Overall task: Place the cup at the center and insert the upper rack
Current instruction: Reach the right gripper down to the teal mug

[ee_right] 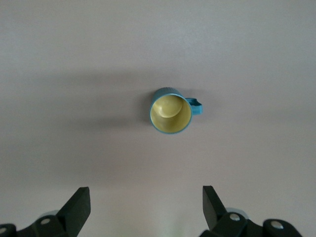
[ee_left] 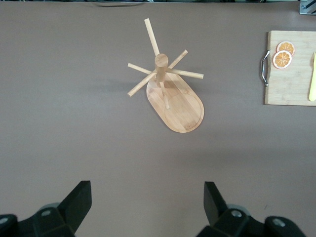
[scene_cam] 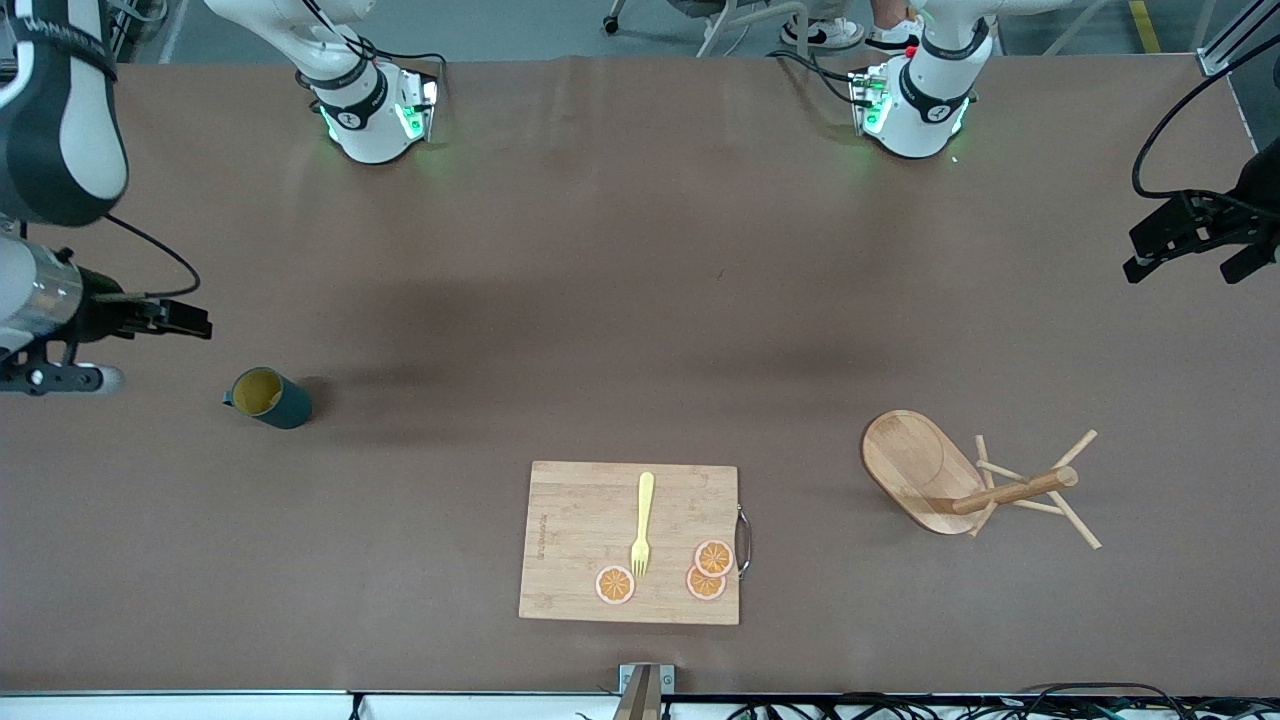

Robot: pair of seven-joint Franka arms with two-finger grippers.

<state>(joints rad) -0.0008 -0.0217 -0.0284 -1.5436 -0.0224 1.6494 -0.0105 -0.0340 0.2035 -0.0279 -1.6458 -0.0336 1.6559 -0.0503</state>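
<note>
Evidently nothing is done yet; the cup [scene_cam: 268, 397] and upper rack [scene_cam: 950, 478] sit untouched; left gripper [ee_left: 145, 205] and right gripper [ee_right: 145, 207] hover released, empty.

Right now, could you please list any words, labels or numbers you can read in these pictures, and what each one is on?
Nothing can be read.
Cutting board: a small printed mark near one edge, too small to read.
Cup, mug tree, fork: no writing visible.
</note>
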